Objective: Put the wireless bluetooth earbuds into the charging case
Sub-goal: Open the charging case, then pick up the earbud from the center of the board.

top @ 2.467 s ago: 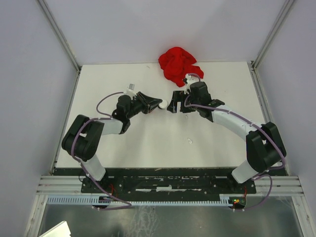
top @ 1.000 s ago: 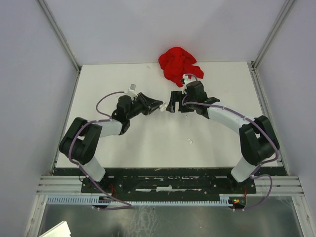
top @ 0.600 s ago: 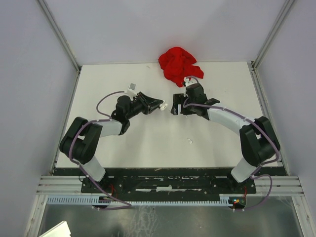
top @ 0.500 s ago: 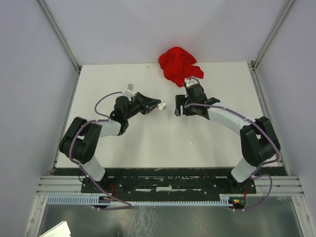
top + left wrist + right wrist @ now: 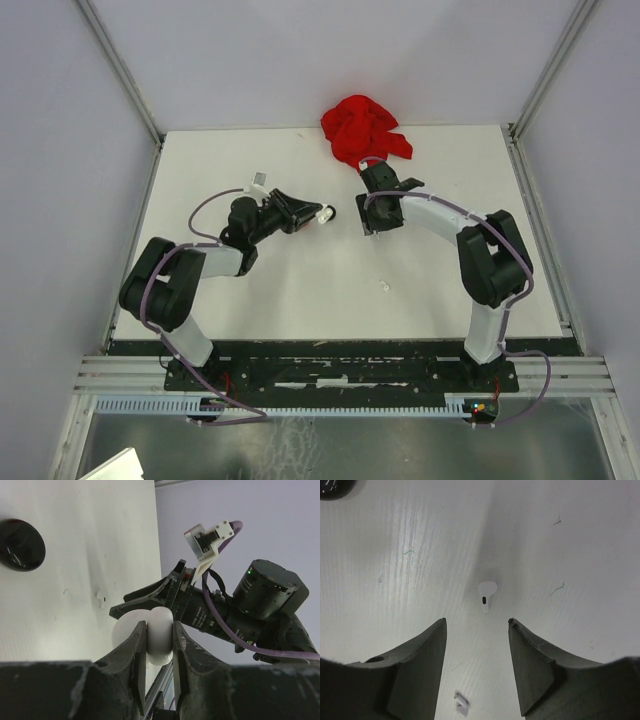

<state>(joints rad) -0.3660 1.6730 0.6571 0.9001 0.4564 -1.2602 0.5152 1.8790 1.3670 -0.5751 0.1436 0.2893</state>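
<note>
My left gripper (image 5: 159, 630) is shut on a white charging case (image 5: 161, 640), which it holds off the table; in the top view the gripper (image 5: 318, 213) is at mid table. My right gripper (image 5: 476, 625) is open and empty, pointing down at the table. A white stemmed earbud (image 5: 486, 596) lies just beyond its fingertips, between their lines. A second white earbud (image 5: 461, 705) lies on the table between the fingers, nearer the wrist. In the top view the right gripper (image 5: 367, 222) is a little right of the case. A small white earbud (image 5: 383, 286) lies nearer the arm bases.
A crumpled red cloth (image 5: 362, 130) lies at the back of the white table (image 5: 230, 290). A round black disc (image 5: 20, 545) lies on the table, and its edge shows in the right wrist view (image 5: 332, 486). A tiny white earbud (image 5: 100, 597) lies past it.
My right gripper has drawn back from the case toward the right and turned down over the table, its arm folding in. My left gripper still holds the case, shifted slightly.
</note>
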